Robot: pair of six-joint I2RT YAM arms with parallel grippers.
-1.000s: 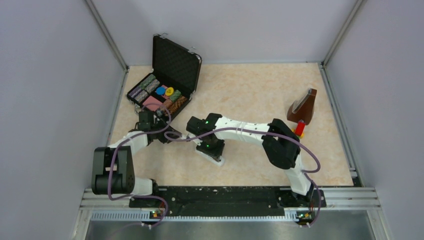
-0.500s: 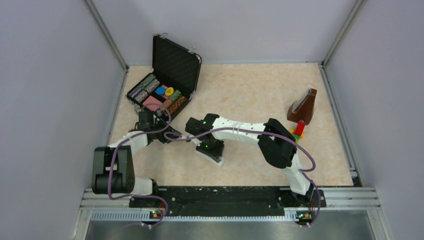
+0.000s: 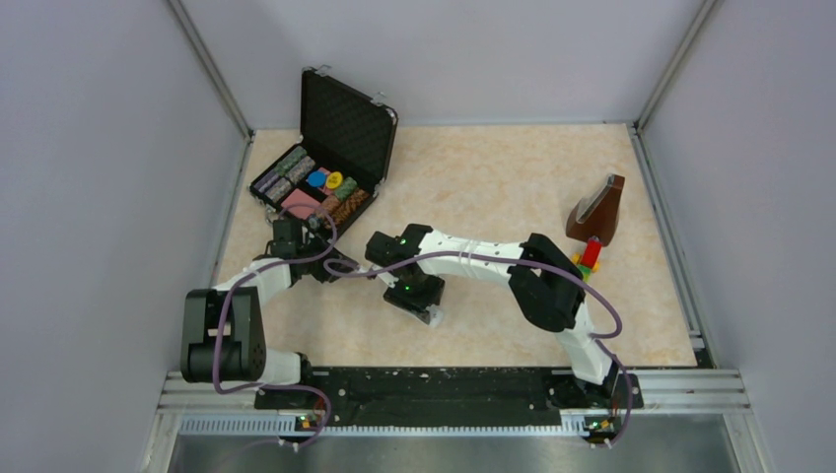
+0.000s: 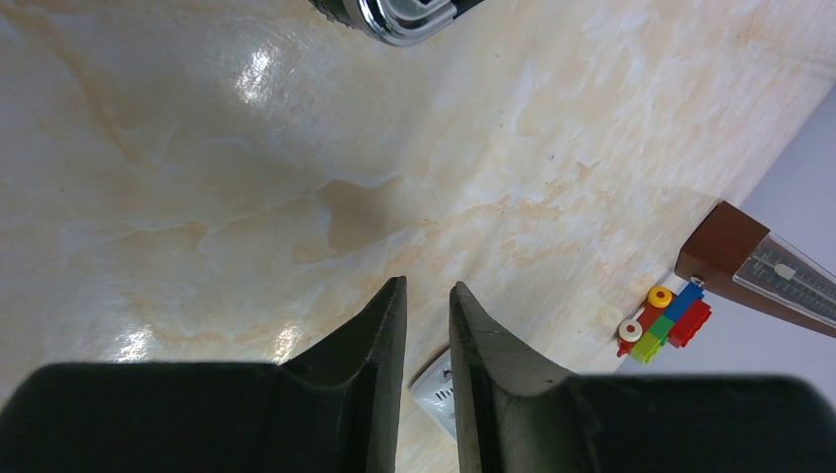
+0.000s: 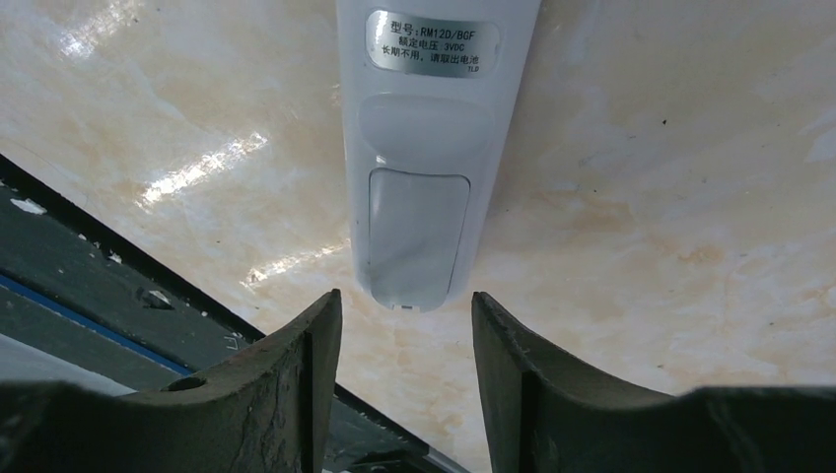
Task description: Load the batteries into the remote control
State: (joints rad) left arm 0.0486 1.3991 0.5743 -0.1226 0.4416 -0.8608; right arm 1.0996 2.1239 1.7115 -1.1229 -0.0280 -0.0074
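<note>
As it lies, remote control (image 5: 429, 148) reads RM12D/BGF

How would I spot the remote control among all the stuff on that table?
Find the middle of the marbled table, beneath the right gripper. The remote control lies flat there, back upward: a slim white bar with a silver label, unlike the black case and the colourful toy blocks.

Beige marble-pattern bench (image 3: 493, 177), four items are carried. Open black poker-chip case (image 3: 345, 133) is set at the far-left corner. Brown metronome (image 3: 598, 210) is stood at right, toy block train (image 3: 590, 254) laid just beside it. Remote control (image 5: 426, 148) is laid back-up near centre, battery cover (image 5: 414, 232) fitted.
</note>
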